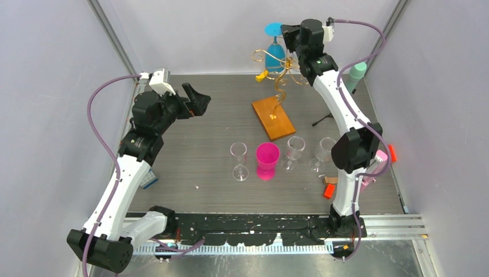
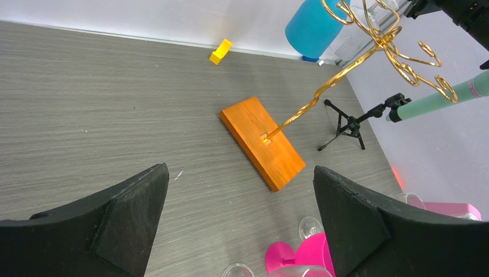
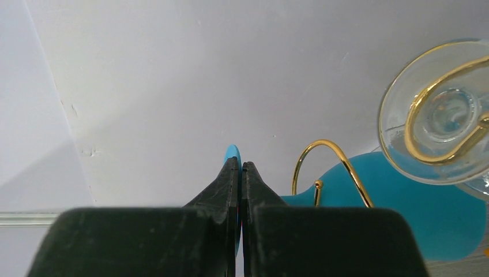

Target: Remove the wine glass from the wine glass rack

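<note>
The wine glass rack is a gold wire stand [image 1: 281,86] on an orange wooden base [image 1: 273,117], also seen as base [image 2: 262,141] and scroll arms [image 2: 398,49]. A blue wine glass [image 1: 275,53] hangs upside down at its far side, foot [image 1: 272,27] uppermost. My right gripper [image 1: 290,36] is up at that foot. In the right wrist view the gripper [image 3: 236,163] is shut on the thin blue foot edge [image 3: 232,152], with the blue bowl [image 3: 403,208] behind a gold loop [image 3: 331,164]. A clear glass [image 3: 444,124] hangs on a hook. My left gripper [image 1: 196,101] [image 2: 239,170] hovers open and empty.
On the table in front of the rack stand clear glasses [image 1: 239,161] [image 1: 294,151] [image 1: 323,153] and a pink one [image 1: 267,160]. A black tripod with a mint cylinder [image 1: 354,78] is at the back right. A yellow block [image 1: 261,75] lies behind; small orange pieces [image 1: 330,189] lie right.
</note>
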Robot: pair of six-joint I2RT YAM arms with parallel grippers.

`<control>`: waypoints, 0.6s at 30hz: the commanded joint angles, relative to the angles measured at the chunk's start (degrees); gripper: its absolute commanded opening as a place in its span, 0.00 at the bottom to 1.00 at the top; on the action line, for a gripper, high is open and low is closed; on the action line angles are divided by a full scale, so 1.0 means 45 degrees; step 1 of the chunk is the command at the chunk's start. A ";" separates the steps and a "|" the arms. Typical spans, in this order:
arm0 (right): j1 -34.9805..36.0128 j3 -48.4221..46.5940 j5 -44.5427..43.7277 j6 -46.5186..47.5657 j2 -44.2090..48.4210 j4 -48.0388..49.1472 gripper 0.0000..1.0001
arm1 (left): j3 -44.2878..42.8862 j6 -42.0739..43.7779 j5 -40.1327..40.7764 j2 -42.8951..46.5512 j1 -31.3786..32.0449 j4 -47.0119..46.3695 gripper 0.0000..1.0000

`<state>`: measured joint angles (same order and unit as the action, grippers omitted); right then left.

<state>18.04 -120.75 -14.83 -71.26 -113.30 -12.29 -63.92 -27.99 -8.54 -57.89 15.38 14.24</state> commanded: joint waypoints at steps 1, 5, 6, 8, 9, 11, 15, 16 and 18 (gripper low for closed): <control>-0.0098 -0.1041 -0.0574 -0.0525 -0.0180 0.0026 0.00 | -0.0034 0.0278 0.0190 0.0324 0.0042 -0.0157 1.00; -0.0118 -0.1399 -0.0355 -0.0756 -0.0564 -0.0176 0.00 | -0.0034 0.0337 0.0217 0.0354 0.0060 -0.0123 1.00; -0.0122 -0.1443 -0.0317 -0.0807 -0.0668 -0.0187 0.01 | -0.0046 0.0340 0.0227 0.0363 0.0060 -0.0123 1.00; -0.0123 -0.1579 -0.0171 -0.0880 -0.0815 -0.0279 0.00 | -0.0025 0.0360 0.0255 0.0359 0.0060 -0.0119 1.00; -0.0123 -0.1603 -0.0137 -0.0901 -0.0852 -0.0335 0.00 | -0.0015 0.0360 0.0251 0.0363 0.0060 -0.0130 1.00; -0.0108 -0.1480 -0.0024 -0.0969 -0.0836 -0.0305 0.00 | 0.0001 0.0360 0.0269 0.0352 0.0074 -0.0140 1.00; -0.0102 -0.1069 -0.0004 -0.0949 -0.0647 -0.0099 0.00 | 0.0014 0.0360 0.0265 0.0364 0.0079 -0.0175 1.00; -0.0103 -0.1017 -0.0044 -0.0935 -0.0626 -0.0070 0.00 | 0.0041 0.0360 0.0274 0.0344 0.0079 -0.0176 1.00; -0.0098 -0.0957 -0.0052 -0.0904 -0.0561 -0.0040 0.00 | 0.0035 0.0360 0.0276 0.0344 0.0079 -0.0198 1.00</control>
<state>17.76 -124.86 -14.04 -74.70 -117.40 -15.46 -63.92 -27.66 -7.94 -57.71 15.51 14.46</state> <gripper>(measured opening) 0.042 0.994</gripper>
